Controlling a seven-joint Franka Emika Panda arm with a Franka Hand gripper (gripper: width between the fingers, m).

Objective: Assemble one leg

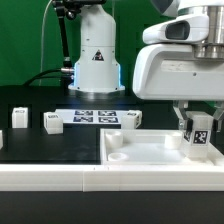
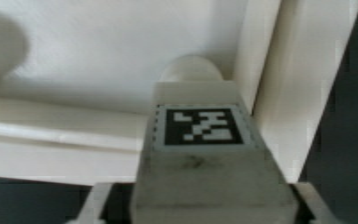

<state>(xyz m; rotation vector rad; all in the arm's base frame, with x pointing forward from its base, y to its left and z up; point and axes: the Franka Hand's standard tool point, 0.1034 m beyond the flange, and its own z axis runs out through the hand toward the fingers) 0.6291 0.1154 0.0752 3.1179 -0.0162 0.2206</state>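
White leg (image 1: 200, 138), clamped in tool (image 1: 199, 128), low inside tray (image 1: 150, 152).

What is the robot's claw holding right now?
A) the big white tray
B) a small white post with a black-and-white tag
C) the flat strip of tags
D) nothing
B: the leg, tag facing out, sits clamped between the jaws, above a corner of the big white tray.
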